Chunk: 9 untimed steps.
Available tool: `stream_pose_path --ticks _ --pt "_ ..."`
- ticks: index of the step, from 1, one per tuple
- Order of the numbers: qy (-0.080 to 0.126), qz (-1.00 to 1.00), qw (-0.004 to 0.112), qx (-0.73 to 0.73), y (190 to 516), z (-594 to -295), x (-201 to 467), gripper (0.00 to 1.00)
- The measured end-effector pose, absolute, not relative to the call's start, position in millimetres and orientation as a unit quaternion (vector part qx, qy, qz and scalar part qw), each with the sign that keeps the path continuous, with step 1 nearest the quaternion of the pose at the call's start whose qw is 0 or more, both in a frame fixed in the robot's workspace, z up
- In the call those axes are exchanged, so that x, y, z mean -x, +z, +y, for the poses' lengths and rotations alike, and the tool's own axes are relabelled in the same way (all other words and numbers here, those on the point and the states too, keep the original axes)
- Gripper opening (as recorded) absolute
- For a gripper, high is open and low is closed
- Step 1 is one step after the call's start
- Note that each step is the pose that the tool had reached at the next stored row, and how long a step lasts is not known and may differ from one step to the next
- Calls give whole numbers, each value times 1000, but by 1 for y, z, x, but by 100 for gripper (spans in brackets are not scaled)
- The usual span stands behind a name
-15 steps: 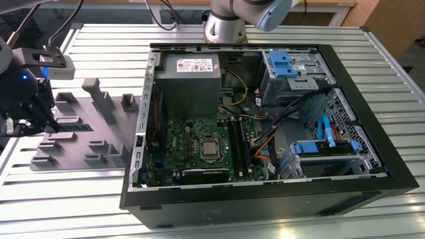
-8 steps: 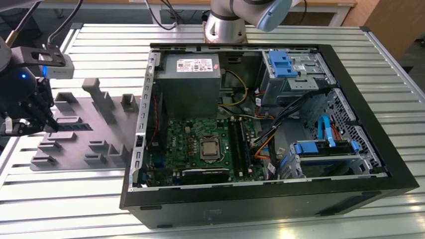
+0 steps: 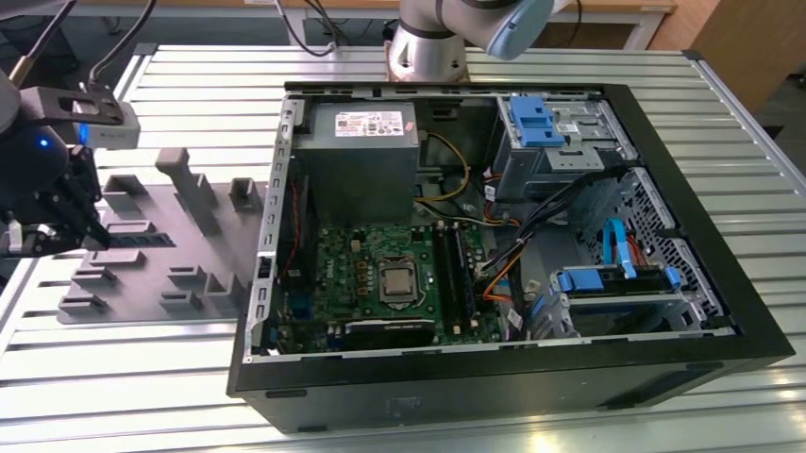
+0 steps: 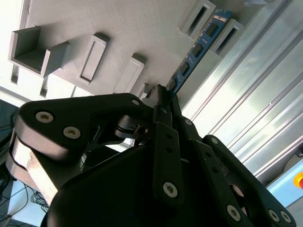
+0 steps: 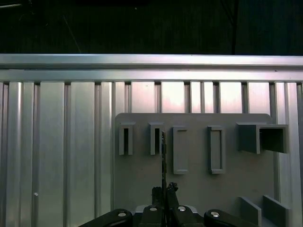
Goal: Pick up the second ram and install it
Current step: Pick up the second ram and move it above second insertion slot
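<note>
**Ram stick gripped at the tray**

The gripper [image 4: 163,92] is clenched on the middle of the ram stick [image 4: 196,49], pinching its flat faces in both wrist views. The stick runs out over the grey tray [image 3: 214,250] between two upright holders. Cannot tell if it is lifted clear. In the exterior view the gripper sits at the tray's left edge, well apart from the open computer case [image 3: 504,377] and its motherboard [image 3: 365,274].

Exterior view high, wide, down on PC case [image 3: 504,382], grey tray [image 3: 189,260]; both wrist views close behind fingers [image 4: 163,137] [image 5: 171,190], sharing tray [image 4: 90,19] [image 5: 142,187], second ram [image 4: 196,47] [image 5: 163,151] ahead
</note>
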<state>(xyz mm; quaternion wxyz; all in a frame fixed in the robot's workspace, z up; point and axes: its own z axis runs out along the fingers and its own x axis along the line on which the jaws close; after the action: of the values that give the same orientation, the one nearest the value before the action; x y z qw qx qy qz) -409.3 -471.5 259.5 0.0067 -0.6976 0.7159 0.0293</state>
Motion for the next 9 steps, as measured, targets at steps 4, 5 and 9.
stream_pose_path --ticks 4,5,9 --pt "29 716 7 698 261 -472 409 14" --pt "29 716 7 698 261 -472 409 14" --pt "29 716 7 698 262 -472 409 14"
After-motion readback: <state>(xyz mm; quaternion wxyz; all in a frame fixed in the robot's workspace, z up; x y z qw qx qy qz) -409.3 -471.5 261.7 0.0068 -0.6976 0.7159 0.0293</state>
